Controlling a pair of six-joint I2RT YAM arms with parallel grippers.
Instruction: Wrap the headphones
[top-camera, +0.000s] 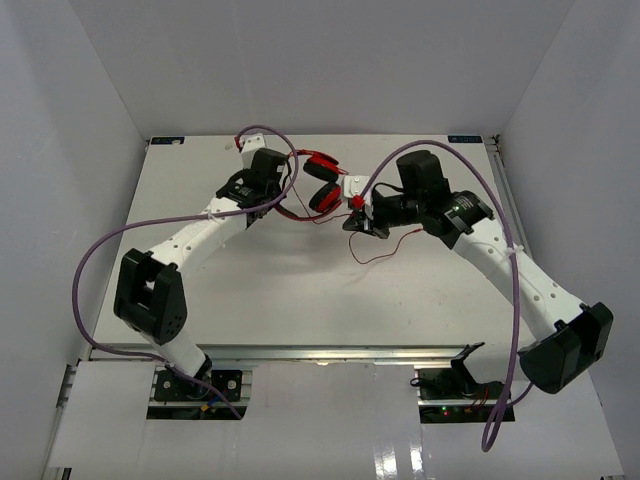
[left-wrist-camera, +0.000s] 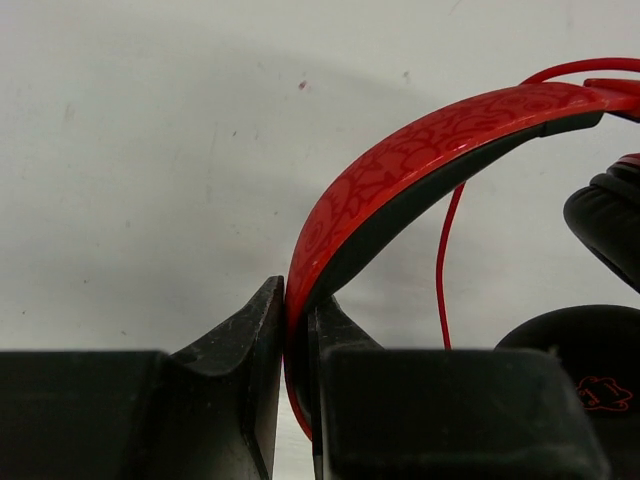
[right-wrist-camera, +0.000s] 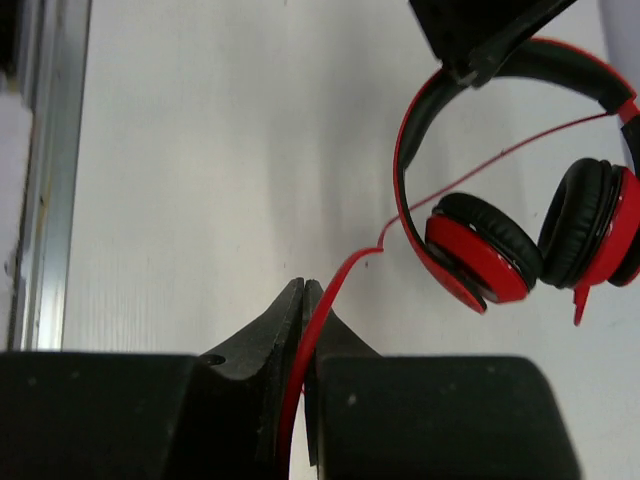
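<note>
Step in hand: we judge the wrap is only being set up. One arm anchors the band, the other has the cord, and we see no turn of cord laid around anything yet.
Left side: the left gripper (left-wrist-camera: 297, 300) is clamped on the headband (left-wrist-camera: 400, 165), its jaws closed on the lower end of the arch.
Right side: the right gripper (right-wrist-camera: 303, 295) is nearly closed, pinching the thin red cord (right-wrist-camera: 345, 268) between its fingertips.
Where it is: the headphones (top-camera: 322, 185) hang from the left gripper above the far middle of the table (top-camera: 300, 310), between the two arms. The earcups (right-wrist-camera: 480, 255) are just right of the left gripper and apart from the right gripper, to its far left.
Cord run: from the pinch it rises toward the band, then crosses to the far cup. A slack tail lies on the near side of the right gripper.
Next move: we think the right arm must carry the cord around the headphones while the left holds them fixed.
Risk: too hard a pull could slip the band from the left jaws.
</note>
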